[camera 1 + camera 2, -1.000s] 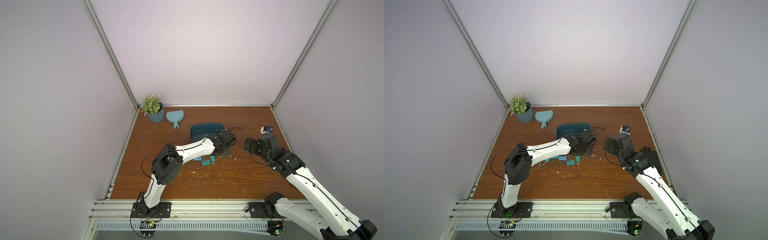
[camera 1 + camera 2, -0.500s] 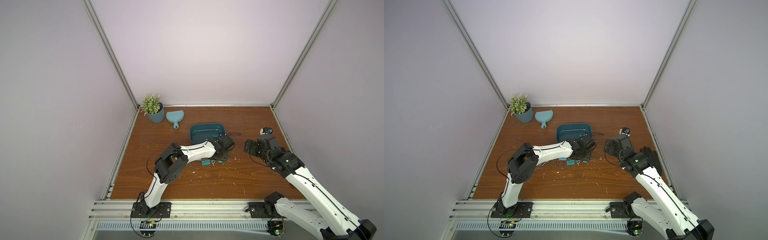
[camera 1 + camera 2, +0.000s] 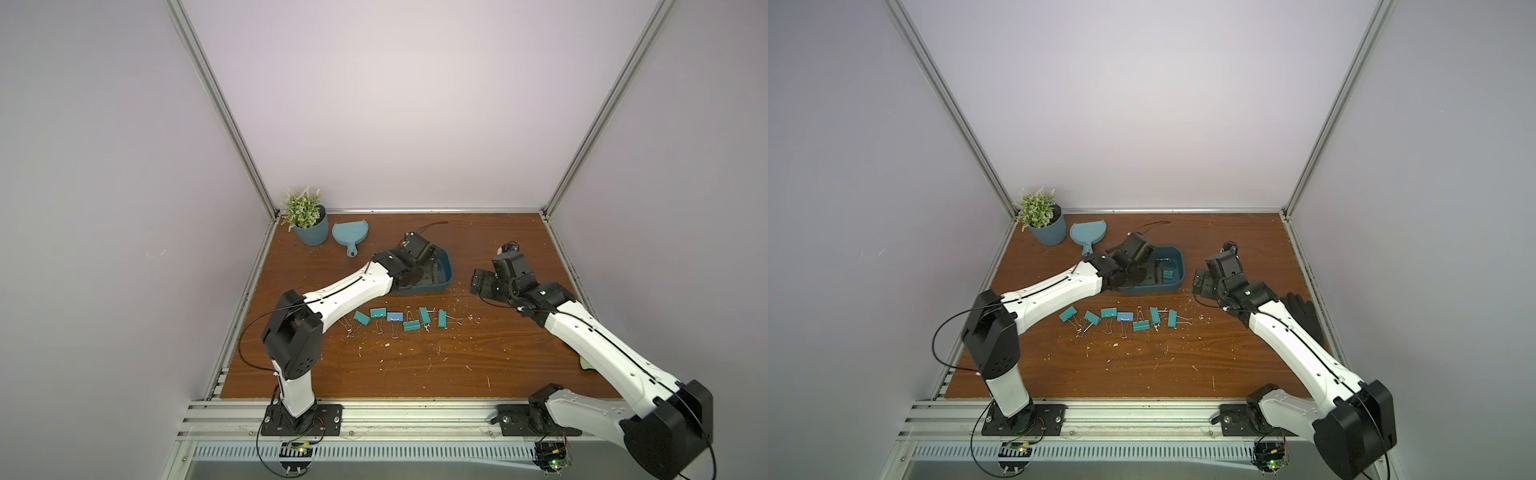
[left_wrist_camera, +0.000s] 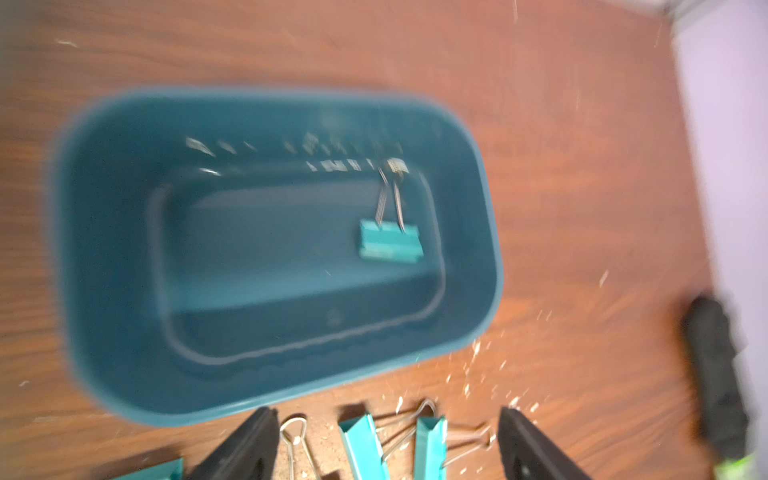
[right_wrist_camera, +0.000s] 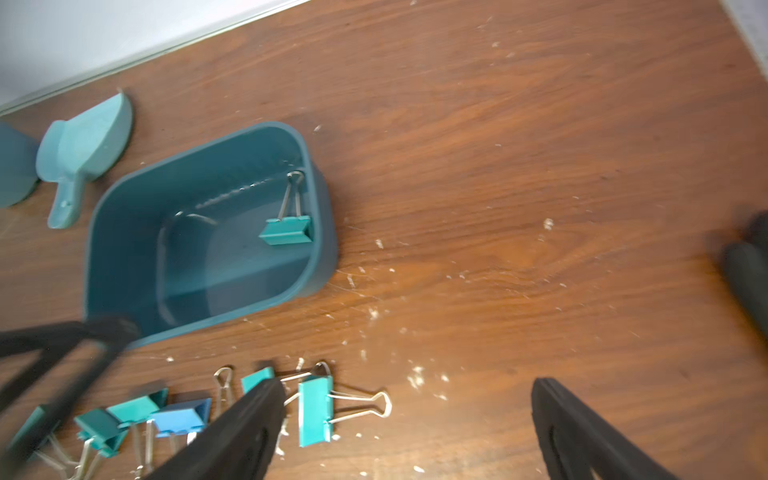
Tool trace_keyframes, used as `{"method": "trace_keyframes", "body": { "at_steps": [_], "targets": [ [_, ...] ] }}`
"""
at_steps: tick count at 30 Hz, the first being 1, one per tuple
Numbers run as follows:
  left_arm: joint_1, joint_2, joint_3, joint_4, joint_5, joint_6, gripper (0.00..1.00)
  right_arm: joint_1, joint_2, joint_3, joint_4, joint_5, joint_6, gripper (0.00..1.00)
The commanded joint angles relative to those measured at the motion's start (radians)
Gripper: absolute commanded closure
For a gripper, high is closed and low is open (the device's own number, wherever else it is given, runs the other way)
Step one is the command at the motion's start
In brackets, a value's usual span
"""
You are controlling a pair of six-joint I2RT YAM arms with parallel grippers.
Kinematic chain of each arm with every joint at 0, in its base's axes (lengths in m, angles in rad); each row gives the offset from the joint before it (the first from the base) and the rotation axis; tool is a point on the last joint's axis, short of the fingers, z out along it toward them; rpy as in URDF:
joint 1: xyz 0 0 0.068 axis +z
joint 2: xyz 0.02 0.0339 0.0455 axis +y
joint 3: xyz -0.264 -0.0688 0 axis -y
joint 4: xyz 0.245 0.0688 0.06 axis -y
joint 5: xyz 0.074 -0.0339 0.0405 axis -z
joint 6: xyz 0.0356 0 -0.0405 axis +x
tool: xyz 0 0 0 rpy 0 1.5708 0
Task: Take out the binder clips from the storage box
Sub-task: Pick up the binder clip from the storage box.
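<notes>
While the last of the binder clips [image 5: 286, 232] lies in the storage box [image 3: 1158, 289], against its wall nearest the table's [image 3: 1246, 232] right edge, your left gripper [image 4: 386, 415] hangs above the box's near rim, spread wide and empty. The right gripper [image 5: 407, 384], equally wide and empty, hovers near the box. Risk: a jaw striking that wall could shove the box into the clips already laid out.

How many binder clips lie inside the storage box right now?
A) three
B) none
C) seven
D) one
D: the right wrist view shows a single teal binder clip on the floor of the storage box, near one end. The other clips lie in a row on the table in front of the box.
</notes>
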Motion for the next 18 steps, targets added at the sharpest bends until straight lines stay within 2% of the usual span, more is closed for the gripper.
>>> {"method": "trace_keyframes", "body": {
  "at_steps": [1,8,15,18],
  "targets": [
    [0.072,-0.052,-0.057,-0.025,-0.029,0.018,0.00,0.024,0.097,0.088,0.068,-0.062,-0.045,0.02],
    [0.222,-0.150,-0.140,-0.023,-0.016,0.049,0.00,0.094,0.380,0.300,0.052,-0.085,-0.079,0.16],
    [0.306,-0.181,-0.172,-0.016,0.025,0.085,0.00,0.099,0.702,0.590,-0.079,-0.097,-0.106,0.54],
    [0.328,-0.183,-0.176,-0.016,0.039,0.097,0.00,0.098,0.791,0.676,-0.116,-0.083,-0.118,0.61]
  ]
}}
